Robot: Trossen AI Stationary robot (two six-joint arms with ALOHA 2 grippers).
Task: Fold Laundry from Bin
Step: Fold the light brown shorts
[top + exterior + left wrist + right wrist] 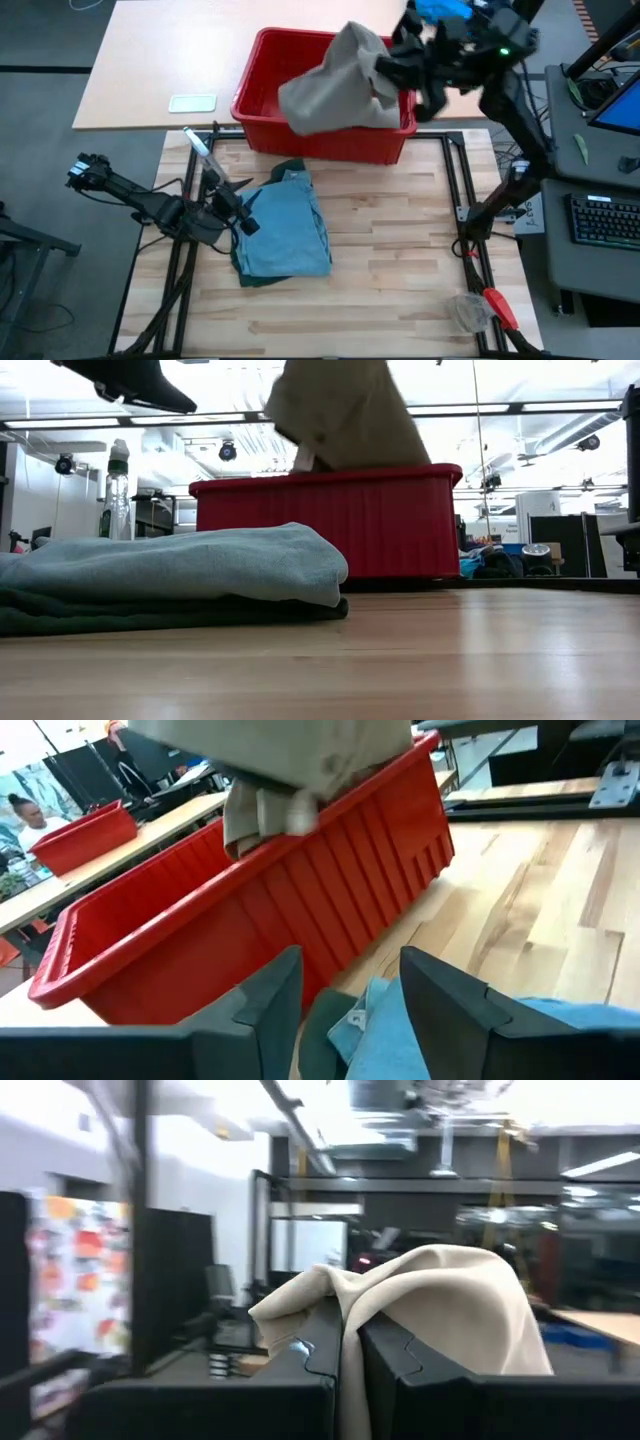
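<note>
- While the right gripper [350, 1345] pinches the khaki garment [335, 85] above the red bin [262, 125], it hangs draped.
- The left gripper [345, 995], half parted and empty, hovers over the folded light blue trousers [285, 235] on the table [400, 270].

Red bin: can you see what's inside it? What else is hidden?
- Inside the red bin: high view, the lifted khaki cloth covers most; low view, its wall blocks it.
- Green garment: low view, mostly under the blue garment.
- Khaki cloth's top: low view, cut off by the edge.
- Right fingers: high view, blurred.
</note>
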